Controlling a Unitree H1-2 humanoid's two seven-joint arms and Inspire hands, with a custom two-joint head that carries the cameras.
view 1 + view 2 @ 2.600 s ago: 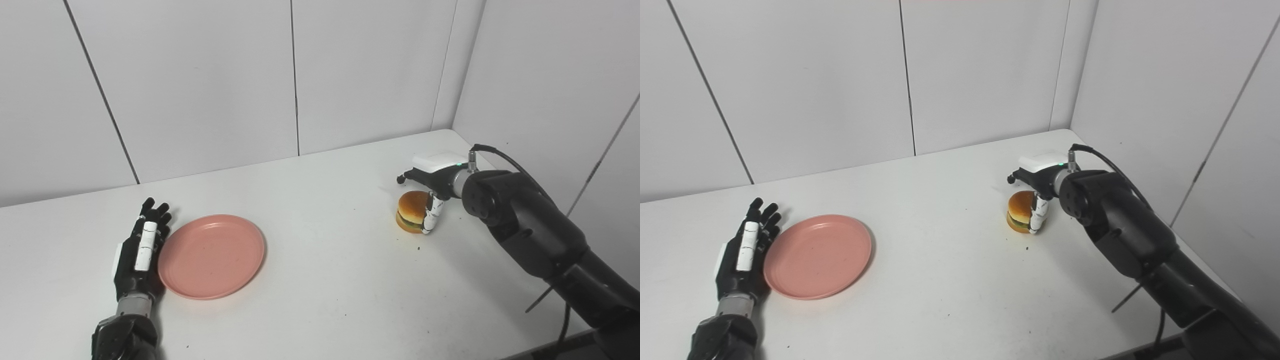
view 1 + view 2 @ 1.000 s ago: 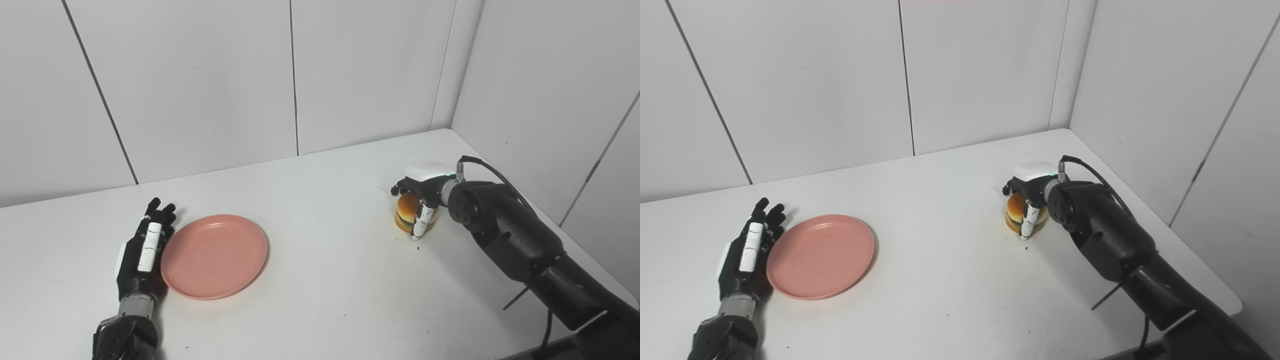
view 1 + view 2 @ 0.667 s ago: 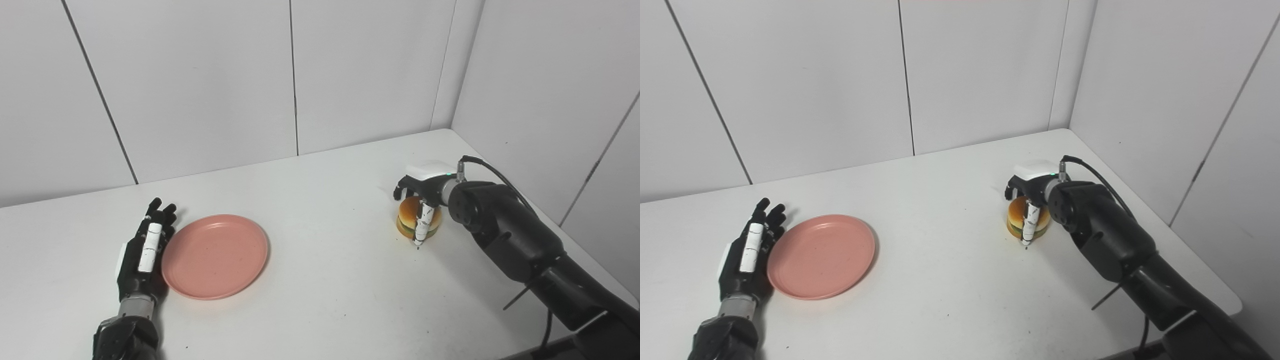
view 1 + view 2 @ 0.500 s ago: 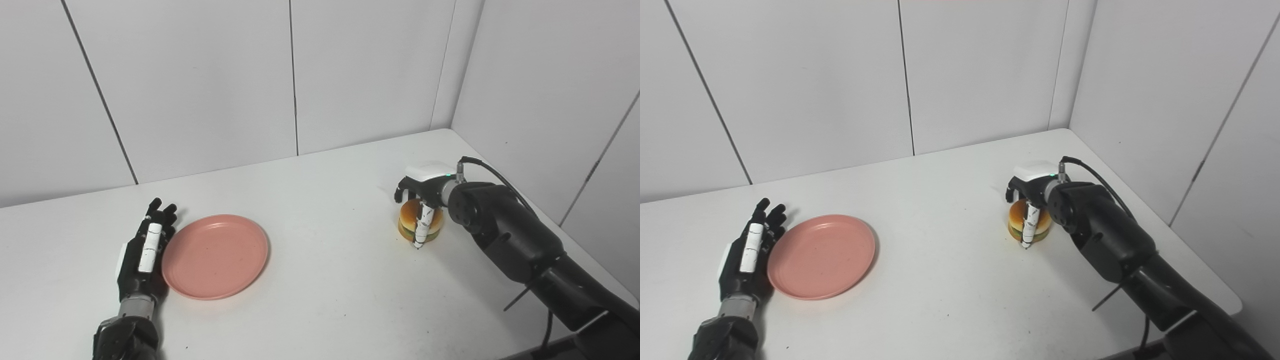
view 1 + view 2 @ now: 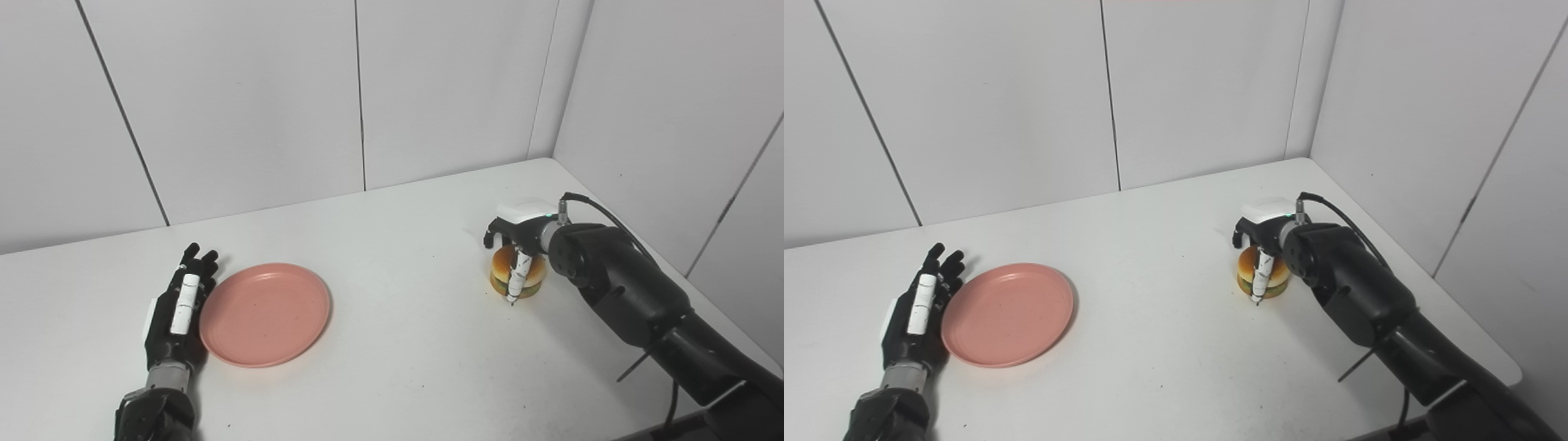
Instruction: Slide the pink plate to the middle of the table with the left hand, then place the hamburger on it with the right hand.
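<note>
Hamburger [image 5: 516, 272]: near the table's [image 5: 404, 343] right edge; we see it between the right hand's [image 5: 517, 236] thumb and fingers [image 5: 492, 235].
Right hand: curled over the hamburger; whether it grips, we cannot tell.
Plate [image 5: 264, 314]: left of centre, nothing in it.
Left hand [image 5: 176, 309]: flat, fingers spread, touching the plate's left rim, holding nothing.

We note a matte white rectangular table [image 5: 398, 343] with small dark specks. Pale grey panelled walls [image 5: 245, 104] with thin dark seams meet at its far right corner.
</note>
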